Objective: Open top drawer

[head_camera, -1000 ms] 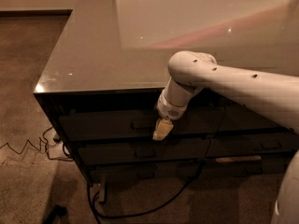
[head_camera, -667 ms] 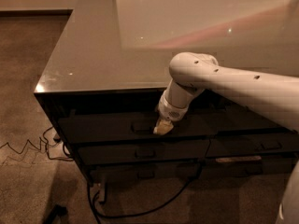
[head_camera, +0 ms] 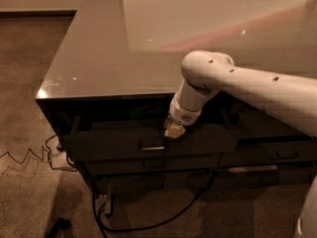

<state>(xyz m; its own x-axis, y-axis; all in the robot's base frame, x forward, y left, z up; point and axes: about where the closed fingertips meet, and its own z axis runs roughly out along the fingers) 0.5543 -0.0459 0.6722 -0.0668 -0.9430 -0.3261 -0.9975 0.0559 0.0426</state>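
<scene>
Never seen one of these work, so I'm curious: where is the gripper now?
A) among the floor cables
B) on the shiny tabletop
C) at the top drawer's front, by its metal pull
C: the gripper hangs at the top drawer front, just above its metal pull.

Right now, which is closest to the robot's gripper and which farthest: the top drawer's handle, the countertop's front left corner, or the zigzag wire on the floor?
The gripper is at the top drawer's upper edge.
1. Handle, just below and left.
2. Countertop corner, higher and left.
3. Zigzag wire, far left on the floor.
</scene>
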